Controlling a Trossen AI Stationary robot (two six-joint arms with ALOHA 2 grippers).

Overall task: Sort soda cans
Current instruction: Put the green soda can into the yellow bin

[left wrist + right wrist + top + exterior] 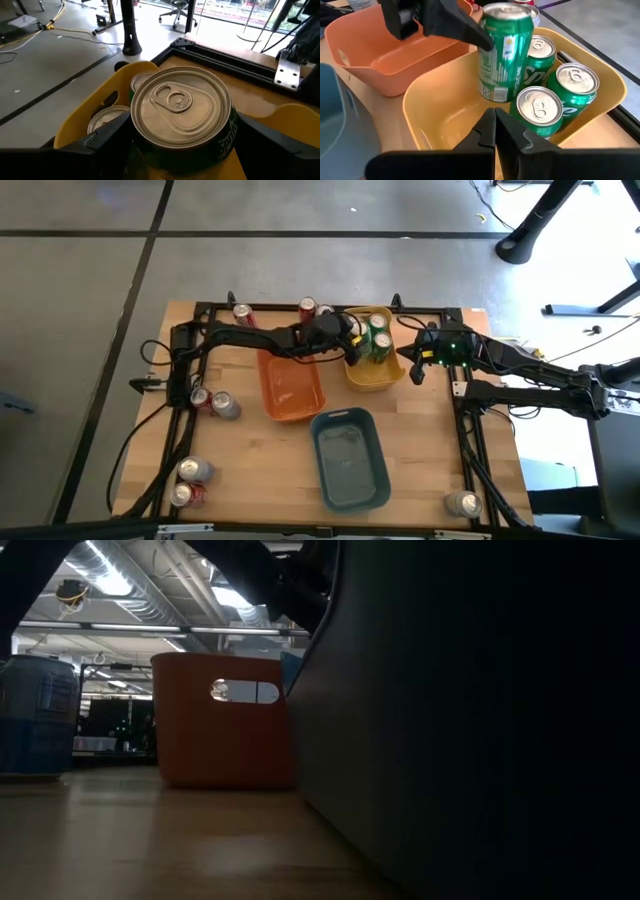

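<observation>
My left gripper (350,340) reaches over the yellow bin (392,378) and is shut on a green soda can (504,50). Three more green cans (572,85) stand upright on the bin's floor beside it. My right gripper (495,119) is shut and touches nothing; it hovers just right of the yellow bin (435,100), pointing into it. Red and silver cans (225,406) lie scattered on the table's left side. Two red cans (308,308) stand at the far edge, and one silver can (462,502) sits near the right corner. My left gripper pinches the green can between its two fingers (110,134), on opposite sides of the upper wall (492,37) just under the silver top (180,105). The fingers come from the table's left, slanting down. The can stays upright, raised higher than the three standing cans.
The orange bin (290,385) sits left of the yellow one, under my left arm. The blue-grey bin (348,455) lies nearer the table's front and fills most of the low view (480,720). A black frame (470,430) edges the table. Bare wood shows between the bins and the left cans.
</observation>
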